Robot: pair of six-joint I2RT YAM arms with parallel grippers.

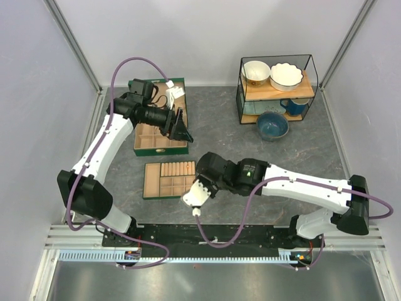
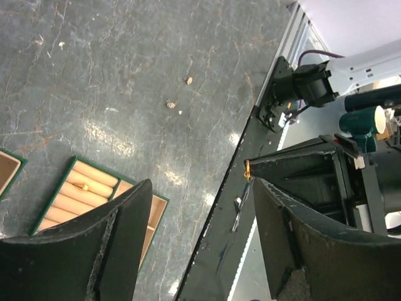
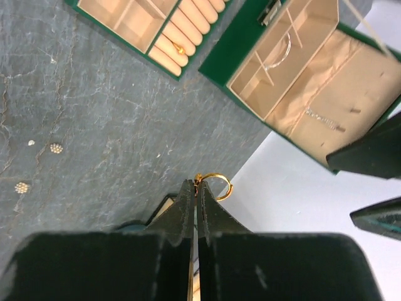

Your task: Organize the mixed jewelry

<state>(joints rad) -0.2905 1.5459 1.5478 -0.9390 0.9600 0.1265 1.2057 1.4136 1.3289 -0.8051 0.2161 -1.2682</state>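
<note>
**Right fingers** (image 3: 192,204) were pressed fully together, pinching a thin gold ring (image 3: 214,185) by its band. The loop stood clear of the tips, just beside the ring-roll tray (image 3: 194,15). The step appeared to be seating this ring. It would go best lowered edge-on into a groove between two padded tan rolls and released only once wedged, since smooth wire could slip. A second gold ring (image 3: 180,49) already sat in the tray's rolls. Pale beaded studs (image 3: 56,148) lay on the mottled grey stone counter (image 3: 113,119), apart from the tray. **Left fingers** (image 1: 180,130) gaped wide and empty over the green box (image 1: 160,150) behind the tray.
</note>
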